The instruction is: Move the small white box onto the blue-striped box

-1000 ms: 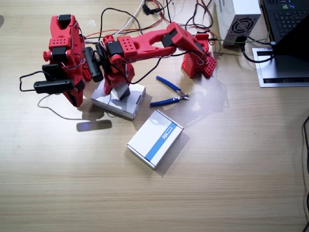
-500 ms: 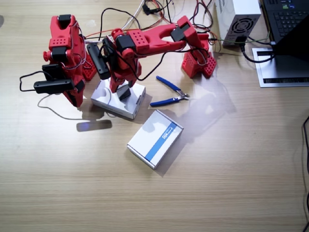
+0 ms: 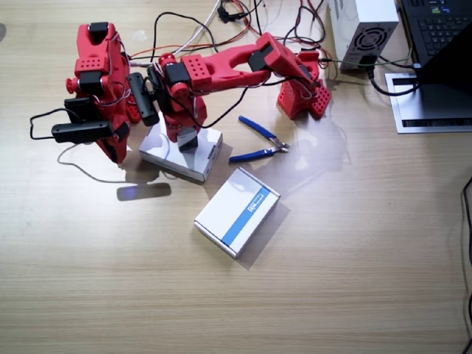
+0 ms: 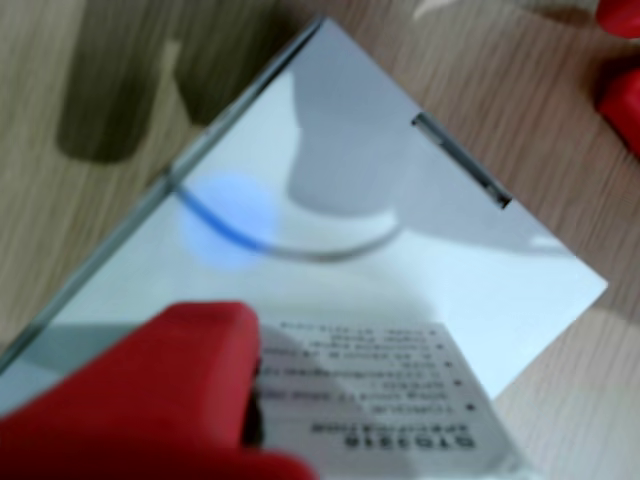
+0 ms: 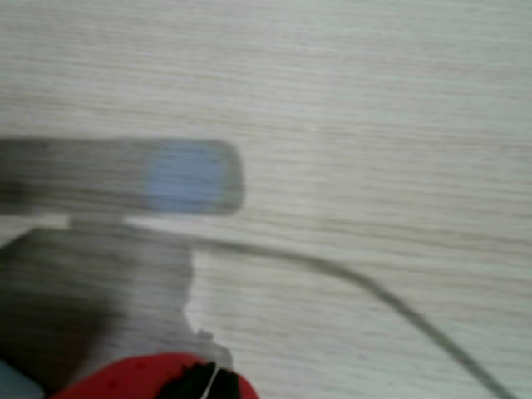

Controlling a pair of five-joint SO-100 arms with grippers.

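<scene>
The small white box point(image 3: 186, 138) sits in my left gripper point(image 3: 183, 133), right over the plain white flat box point(image 3: 205, 158). In a wrist view its printed label point(image 4: 380, 400) lies against a red finger point(image 4: 150, 390), with the plain white flat box point(image 4: 400, 230) close below. Whether it still touches that box I cannot tell. The blue-striped box point(image 3: 237, 212) lies flat on the table nearer the front, apart from both arms. My right arm is folded, and the right gripper point(image 3: 110, 145) points down, shut and holding nothing.
Blue-handled pliers point(image 3: 258, 140) lie between the plain white box and the left arm's base point(image 3: 302, 96). A grey power supply point(image 3: 363, 29), a laptop point(image 3: 442, 37) and tangled cables point(image 3: 221, 22) crowd the back. A thin cable point(image 3: 81, 169) runs under the right arm.
The left arm rose a little half a second ago, then sank back to about where it was over the plain white box. The right arm and the blue-striped box stayed still.
</scene>
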